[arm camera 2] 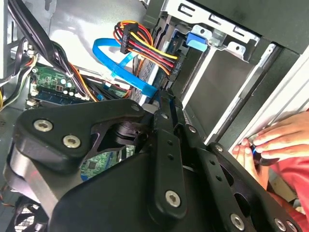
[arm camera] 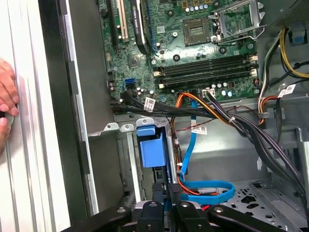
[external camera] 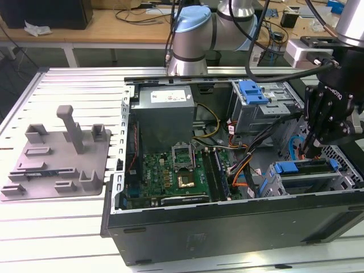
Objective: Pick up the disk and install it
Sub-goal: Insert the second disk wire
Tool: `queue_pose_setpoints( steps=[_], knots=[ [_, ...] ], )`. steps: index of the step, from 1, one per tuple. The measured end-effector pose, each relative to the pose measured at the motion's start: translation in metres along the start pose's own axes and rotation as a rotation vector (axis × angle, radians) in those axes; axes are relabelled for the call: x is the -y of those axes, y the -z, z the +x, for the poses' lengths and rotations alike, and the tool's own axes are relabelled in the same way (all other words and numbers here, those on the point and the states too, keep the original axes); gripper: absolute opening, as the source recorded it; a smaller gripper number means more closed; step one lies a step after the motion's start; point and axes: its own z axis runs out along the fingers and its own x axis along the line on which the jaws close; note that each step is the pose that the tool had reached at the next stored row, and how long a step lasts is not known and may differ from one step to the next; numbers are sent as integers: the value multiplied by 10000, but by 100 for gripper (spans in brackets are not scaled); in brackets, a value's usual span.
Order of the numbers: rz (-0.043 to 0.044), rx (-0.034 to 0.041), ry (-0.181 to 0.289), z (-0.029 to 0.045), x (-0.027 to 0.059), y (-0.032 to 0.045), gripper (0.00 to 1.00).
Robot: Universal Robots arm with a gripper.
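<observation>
Partly hidden disk (external camera: 310,169), claw (external camera: 311,149) above

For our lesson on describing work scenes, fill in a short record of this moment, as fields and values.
Setting: open computer case on a slatted table
Disk: in its blue carrier, at the drive bay, exterior view's right
Gripper: just above the disk; contact unclear
Person: both hands beside the case
</observation>
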Motion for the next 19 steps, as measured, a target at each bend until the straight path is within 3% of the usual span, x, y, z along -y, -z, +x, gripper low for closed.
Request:
queue_pose_setpoints(
  steps=[11,19],
  knots=[
    [43,5,314,2,0,-36,16],
    [111,-14,797,-3,-1,-76,16]
  ],
)
